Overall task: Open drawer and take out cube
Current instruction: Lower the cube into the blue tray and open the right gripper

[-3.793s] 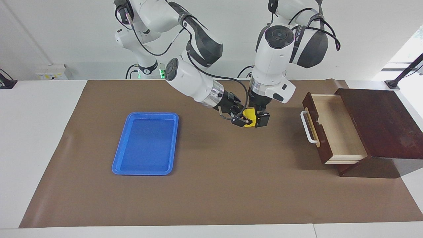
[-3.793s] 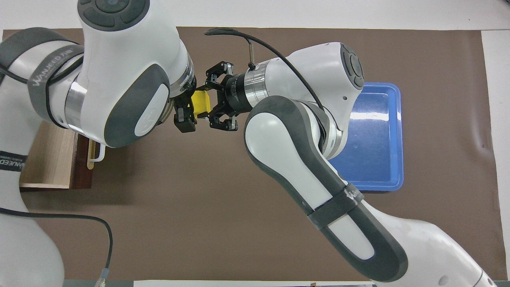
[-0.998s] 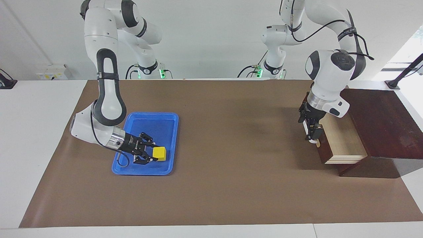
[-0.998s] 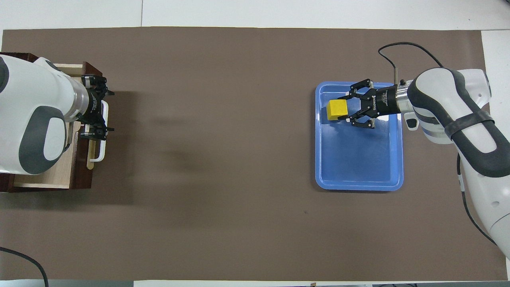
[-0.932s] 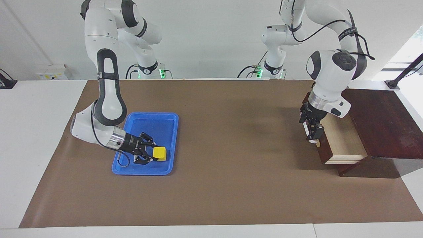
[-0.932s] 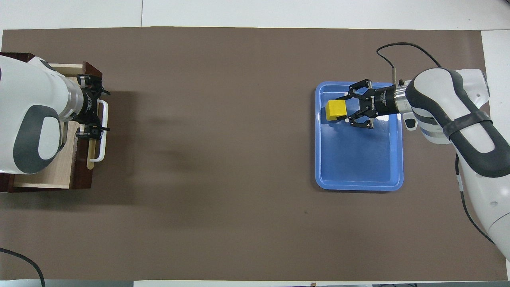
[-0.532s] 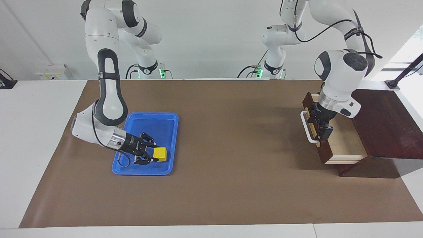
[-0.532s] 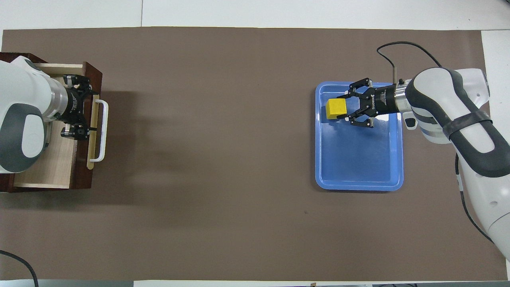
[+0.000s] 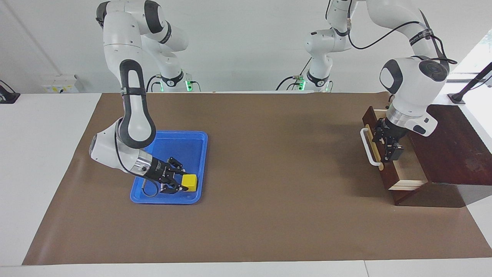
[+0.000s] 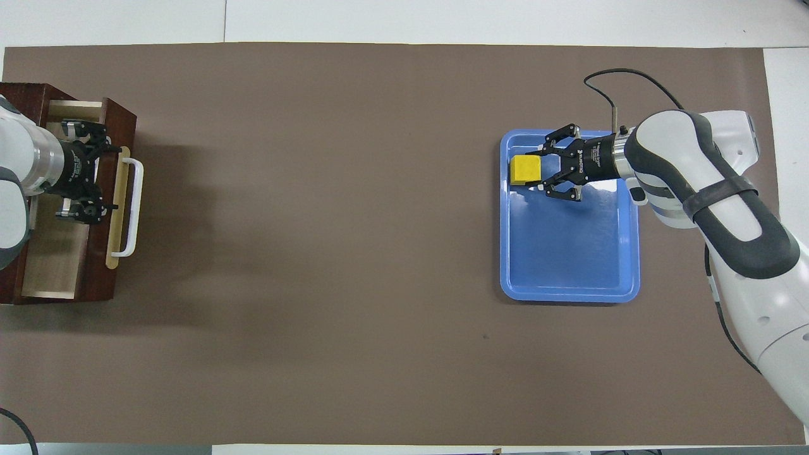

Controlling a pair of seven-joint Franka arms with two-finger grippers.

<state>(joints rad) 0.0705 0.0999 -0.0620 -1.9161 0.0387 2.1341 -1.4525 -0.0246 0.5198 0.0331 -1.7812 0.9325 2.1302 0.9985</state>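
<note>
At the tray's (image 9: 200,152) corner farthest from the robots, toward the left arm's end, my right gripper (image 9: 180,184) is clenched on the cube (image 9: 189,182), low over the tray floor. My left gripper (image 9: 388,148), jaws spread and grasping nothing, is at the front panel of the half-open drawer (image 9: 403,175), by its handle (image 9: 368,148). My concern: released so near the rim, the cube may tip out; the left fingers may snag the panel.

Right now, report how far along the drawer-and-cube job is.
Done: the drawer stands part open with no cube inside. In hand: the right gripper is shut on the cube, low over the blue tray; the left gripper is open above the drawer's front. Left: letting go of the cube and pushing the drawer shut.
</note>
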